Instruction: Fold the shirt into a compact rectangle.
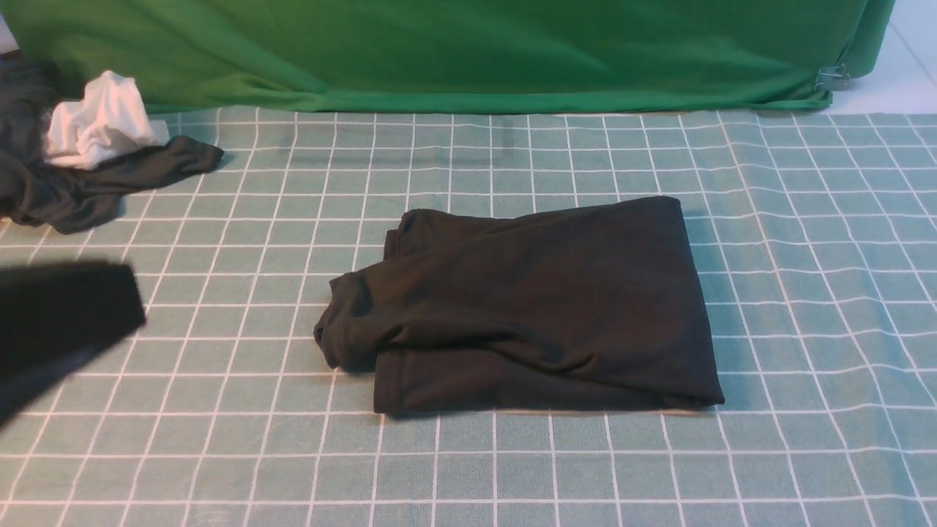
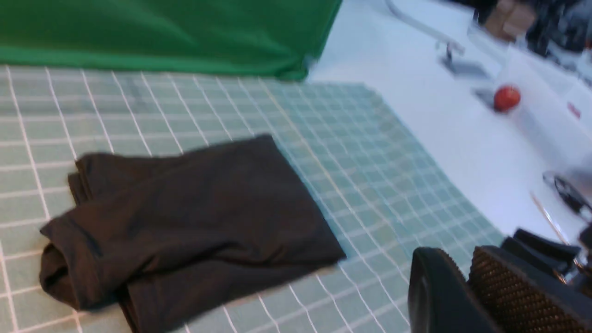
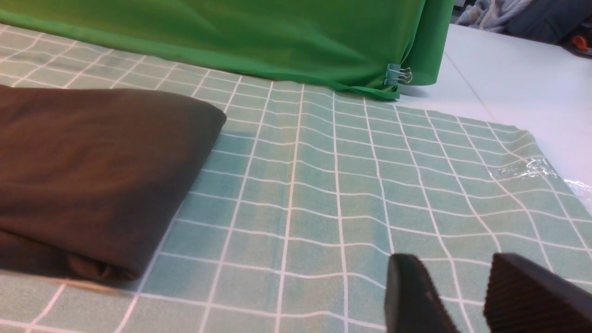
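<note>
The shirt [image 1: 527, 307] lies folded into a rough black rectangle in the middle of the checked tablecloth, print hidden, with a bunched roll at its left end. The left wrist view shows the shirt [image 2: 185, 217] whole, and the right wrist view shows its right end [image 3: 92, 175]. My left gripper [image 2: 458, 259] hangs off to the shirt's left, a blurred black shape [image 1: 66, 315] in the front view, its fingers together and holding nothing. My right gripper [image 3: 453, 263] stands right of the shirt, above bare cloth, open with nothing between its fingers. It is outside the front view.
A smaller dark garment [image 1: 95, 183] with a white cloth [image 1: 102, 121] lies at the far left. A green backdrop [image 1: 439, 51] closes the far side, held by a binder clip [image 3: 398, 74]. The tablecloth [image 3: 462, 152] ends at the right on white table [image 3: 508, 83].
</note>
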